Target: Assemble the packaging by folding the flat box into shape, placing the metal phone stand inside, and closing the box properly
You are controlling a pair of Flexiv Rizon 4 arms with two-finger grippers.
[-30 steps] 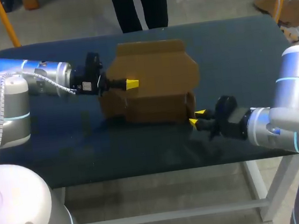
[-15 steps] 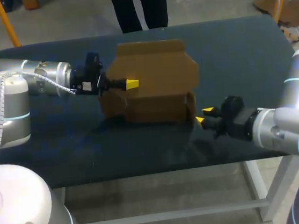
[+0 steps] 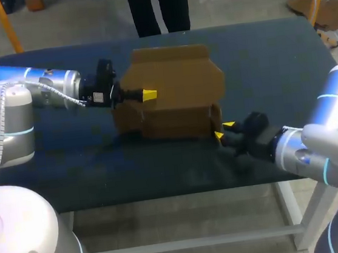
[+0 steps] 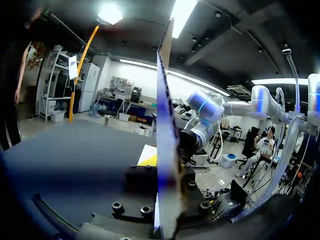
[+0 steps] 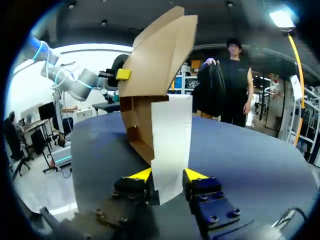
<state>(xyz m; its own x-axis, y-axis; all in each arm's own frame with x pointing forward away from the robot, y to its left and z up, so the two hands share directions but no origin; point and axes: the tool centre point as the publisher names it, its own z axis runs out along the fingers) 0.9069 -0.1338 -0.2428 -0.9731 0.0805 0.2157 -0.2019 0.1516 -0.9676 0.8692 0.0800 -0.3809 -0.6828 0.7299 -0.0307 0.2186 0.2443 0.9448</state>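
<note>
The brown cardboard box stands half folded in the middle of the table, its top flaps raised. From the left, my left gripper is shut on the box's upper panel. In the left wrist view that panel runs edge-on through the gripper, with one yellow fingertip beside it. My right gripper is at the box's front right corner. In the right wrist view a pale side flap hangs between the open fingers of that gripper. No phone stand is in view.
The dark table has free room to the right of the box and along the front edge. My left arm lies across the left side at box height.
My right gripper drew back to the right, away from the box's corner, then came in again around the side flap. The left gripper and the box have kept still.
</note>
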